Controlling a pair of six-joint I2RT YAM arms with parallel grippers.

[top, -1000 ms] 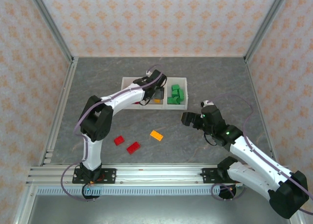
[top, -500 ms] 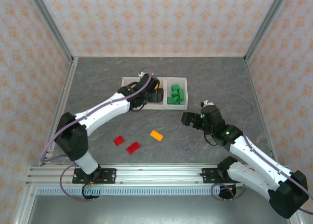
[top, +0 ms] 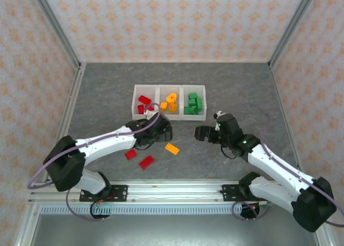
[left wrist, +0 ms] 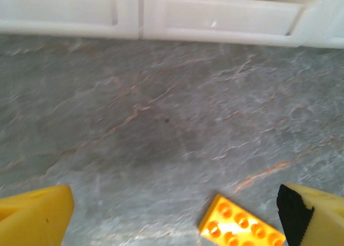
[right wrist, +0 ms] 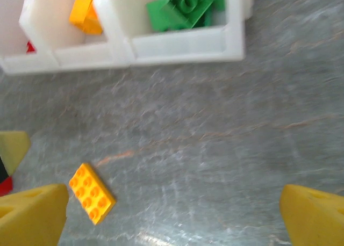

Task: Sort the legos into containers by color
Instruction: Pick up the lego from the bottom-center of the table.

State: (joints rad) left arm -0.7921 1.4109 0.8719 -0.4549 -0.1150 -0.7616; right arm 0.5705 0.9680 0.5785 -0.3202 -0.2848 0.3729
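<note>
left end effector (top: pixel 161 131) sits low over the table (top: pixel 242 90), on the near side of the containers (top: pixel 183 117), jaws spread wide and nothing between them. from the left wrist, its yellow fingers (left wrist: pixel 37 214) frame the two bottom corners with bare grey marbled surface in the gap. the orange flat brick (left wrist: pixel 242 228) lies studs up just beside the right-hand finger. whether it touches the pad i cannot tell, but it is not gripped. the white wall of the containers runs across the top of that view.

right end effector (top: pixel 200 133) hangs to the right, pointing toward the middle of the table, jaws just as wide and empty. from the right wrist, the orange flat brick lies on the table toward the left finger, apart from it, with the containers beyond.

now the containers: three white bins in one row at mid-table. red legos (top: pixel 143 103) are in the left bin, orange legos (top: pixel 170 102) in the middle one and green legos (top: pixel 193 105) in the right one.

loose on the table are the orange flat brick between the two end effectors and slightly nearer the bases, a red brick (top: pixel 130 154) beside the left arm (top: pixel 107 144), and a second red brick (top: pixel 146 161) just beyond it, close but apart.
</note>
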